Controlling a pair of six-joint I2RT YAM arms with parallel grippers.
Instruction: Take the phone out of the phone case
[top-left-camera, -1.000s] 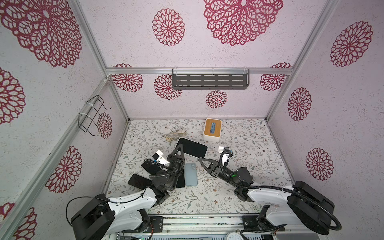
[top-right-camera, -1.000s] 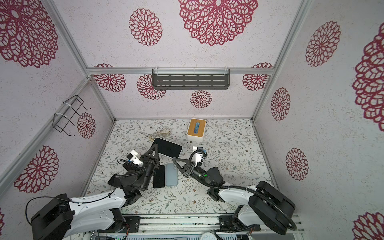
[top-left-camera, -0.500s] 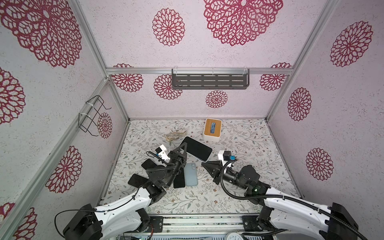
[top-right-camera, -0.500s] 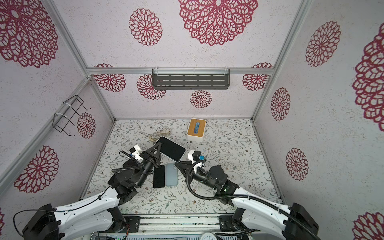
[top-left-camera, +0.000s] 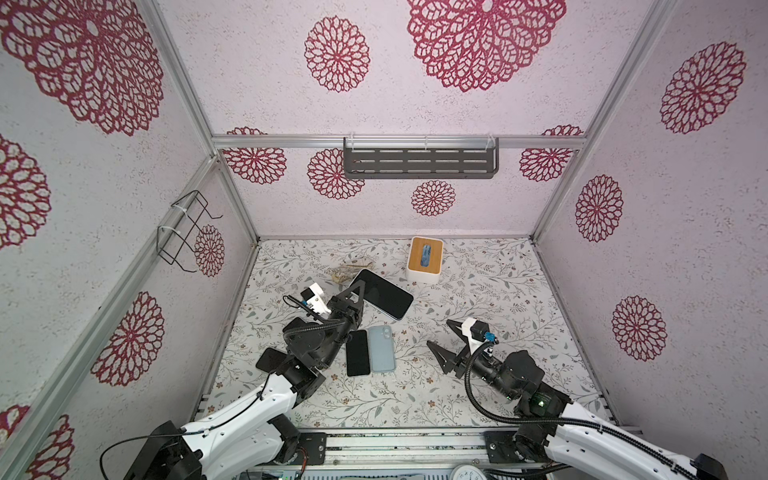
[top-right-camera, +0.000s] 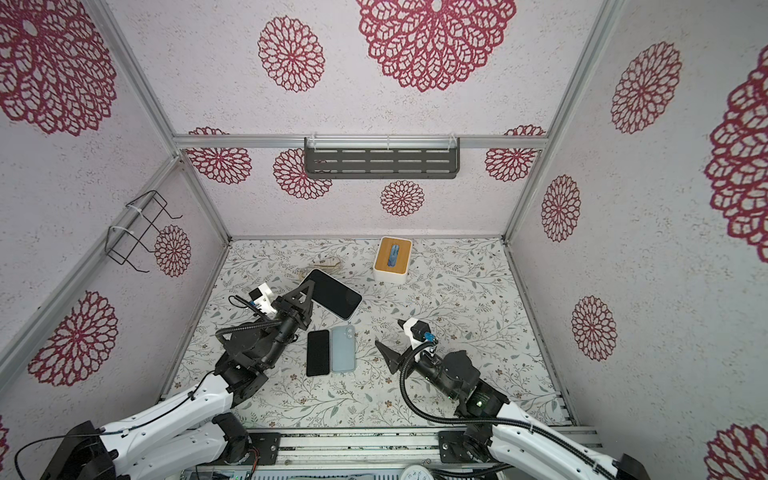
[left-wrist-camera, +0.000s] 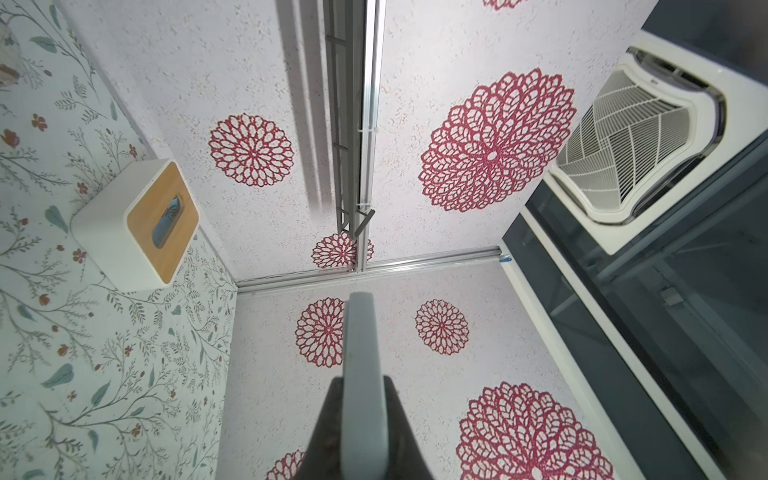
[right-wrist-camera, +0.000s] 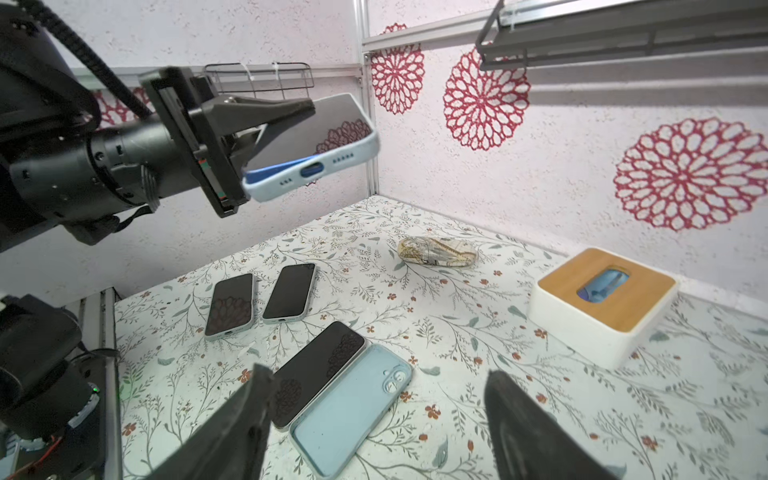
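Observation:
My left gripper (top-left-camera: 356, 293) (top-right-camera: 305, 294) (right-wrist-camera: 291, 124) is shut on one end of a phone (top-left-camera: 384, 295) (top-right-camera: 336, 298) (right-wrist-camera: 307, 137), holding it in the air above the table. This phone has a dark screen and sits inside a light blue phone case (right-wrist-camera: 353, 160). In the left wrist view its pale edge (left-wrist-camera: 360, 365) runs between the shut jaws of the left gripper (left-wrist-camera: 361, 419). My right gripper (top-left-camera: 443, 338) (top-right-camera: 390, 337) (right-wrist-camera: 382, 424) hangs open to the right of it, apart from the phone, with nothing between its fingers.
A bare phone (top-left-camera: 358, 353) (right-wrist-camera: 320, 370) and an empty light blue case (top-left-camera: 381, 349) (right-wrist-camera: 353, 411) lie side by side mid-table. Two more phones (right-wrist-camera: 230, 305) (right-wrist-camera: 291, 293) lie further left. A tissue box (top-left-camera: 424, 258) (right-wrist-camera: 602, 307) and a wrapped bundle (top-left-camera: 347, 272) (right-wrist-camera: 436, 251) sit at the back.
My right gripper has opened and drawn back to the right, away from the held phone. The left gripper has lifted the cased phone a little higher.

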